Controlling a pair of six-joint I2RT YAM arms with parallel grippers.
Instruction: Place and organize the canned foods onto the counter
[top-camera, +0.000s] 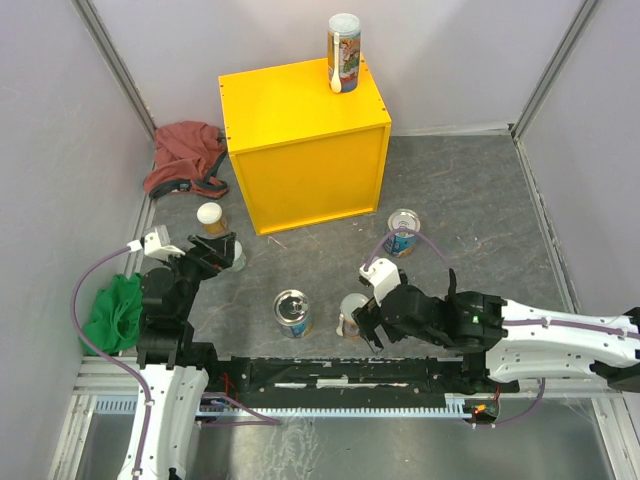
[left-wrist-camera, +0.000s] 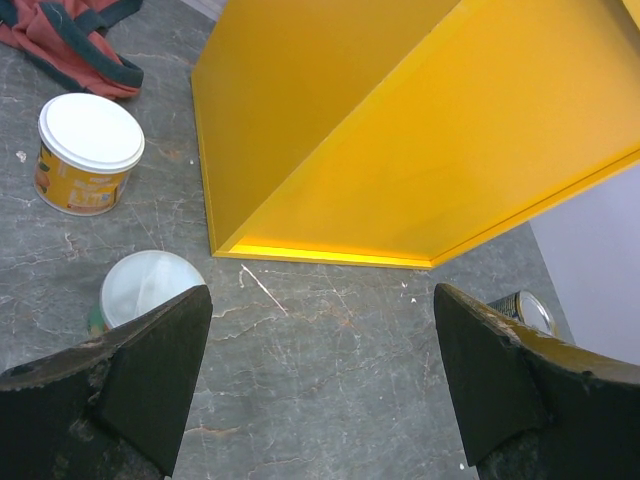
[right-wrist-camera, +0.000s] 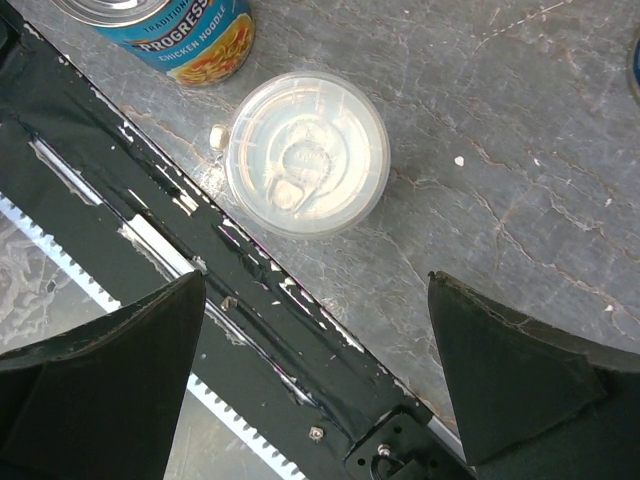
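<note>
The counter (top-camera: 300, 110) is a big yellow box, and a tall orange-labelled can (top-camera: 343, 52) stands on its far right corner. On the grey floor stand a short white-lidded can (top-camera: 211, 217), a blue-labelled tin (top-camera: 293, 312), a second blue tin (top-camera: 403, 232) and a clear-lidded can (top-camera: 352, 312). My left gripper (top-camera: 225, 250) hangs open beside another lidded can (left-wrist-camera: 150, 288), with the counter (left-wrist-camera: 400, 150) ahead. My right gripper (top-camera: 365, 325) is open over the near table edge; the clear-lidded can (right-wrist-camera: 307, 152) lies just ahead of its fingers, beside the blue tin (right-wrist-camera: 175, 35).
A red cloth (top-camera: 185, 158) lies left of the yellow box and a green cloth (top-camera: 118, 312) by the left wall. A black rail (right-wrist-camera: 200, 260) runs along the near table edge. Grey walls close in the left, back and right sides.
</note>
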